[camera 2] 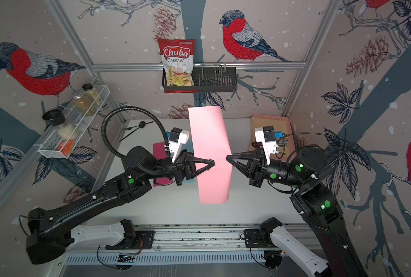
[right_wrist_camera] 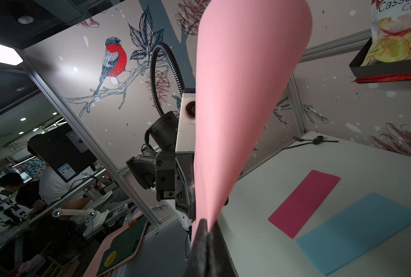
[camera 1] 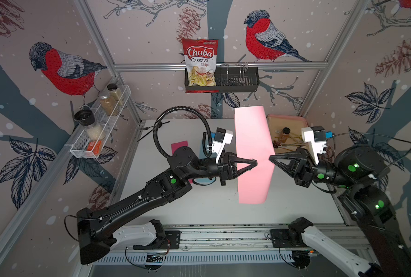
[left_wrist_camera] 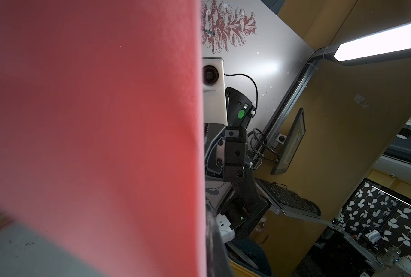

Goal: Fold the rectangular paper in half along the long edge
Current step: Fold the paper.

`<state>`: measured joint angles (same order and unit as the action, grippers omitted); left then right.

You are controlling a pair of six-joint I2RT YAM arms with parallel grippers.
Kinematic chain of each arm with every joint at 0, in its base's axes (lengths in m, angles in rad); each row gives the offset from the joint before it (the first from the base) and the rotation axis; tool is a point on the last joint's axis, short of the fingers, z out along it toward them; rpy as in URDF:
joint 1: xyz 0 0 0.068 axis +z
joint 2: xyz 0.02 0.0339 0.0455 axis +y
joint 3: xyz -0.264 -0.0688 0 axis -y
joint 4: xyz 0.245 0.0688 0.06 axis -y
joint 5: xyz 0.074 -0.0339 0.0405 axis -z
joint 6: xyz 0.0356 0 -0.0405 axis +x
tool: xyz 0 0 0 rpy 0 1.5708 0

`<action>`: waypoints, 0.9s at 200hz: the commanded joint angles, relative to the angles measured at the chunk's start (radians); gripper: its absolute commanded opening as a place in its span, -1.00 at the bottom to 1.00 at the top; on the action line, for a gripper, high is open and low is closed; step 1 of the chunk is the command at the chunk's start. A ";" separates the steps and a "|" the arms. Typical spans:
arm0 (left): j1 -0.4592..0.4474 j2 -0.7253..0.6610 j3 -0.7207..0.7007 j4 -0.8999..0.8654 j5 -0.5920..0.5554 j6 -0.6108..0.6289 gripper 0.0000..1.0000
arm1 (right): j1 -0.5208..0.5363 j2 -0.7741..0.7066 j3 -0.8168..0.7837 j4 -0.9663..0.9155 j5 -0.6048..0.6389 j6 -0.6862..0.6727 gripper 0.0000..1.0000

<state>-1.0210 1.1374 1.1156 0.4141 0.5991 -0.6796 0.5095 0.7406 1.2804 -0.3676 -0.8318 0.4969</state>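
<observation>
paper: light pink rectangular paper sheet (camera 1: 253, 144), bowed, raised above white counter (camera 1: 199, 203)
left tool (camera 1: 255, 163): clamped on its left edge
right tool (camera 1: 271, 158): clamped on its right edge

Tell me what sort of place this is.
Probably a robotics lab cell dressed as a mock kitchen: aluminium framing hung with bird wallpaper, a spice rack and chips bag on the walls, left gripper and right gripper holding pink paper, a monitor and keyboard outside.

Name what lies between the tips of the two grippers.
The pink paper, held up in the air. The left gripper and right gripper are shut on it from opposite sides. Both top views show this.
</observation>
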 commanded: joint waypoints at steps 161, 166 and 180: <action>0.000 0.005 -0.035 0.033 0.022 0.006 -1.00 | -0.008 0.052 0.068 0.130 0.047 0.000 -0.86; -0.001 0.005 -0.037 0.034 0.022 0.005 -1.00 | -0.009 0.054 0.071 0.134 0.043 0.000 -0.89; -0.002 0.005 -0.040 0.035 0.023 0.003 -1.00 | -0.010 0.063 0.088 0.131 0.047 0.000 -0.80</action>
<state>-1.0218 1.1416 1.0805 0.4095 0.6006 -0.6765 0.5018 0.7921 1.3430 -0.2859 -0.7937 0.5011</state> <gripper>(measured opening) 0.048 0.052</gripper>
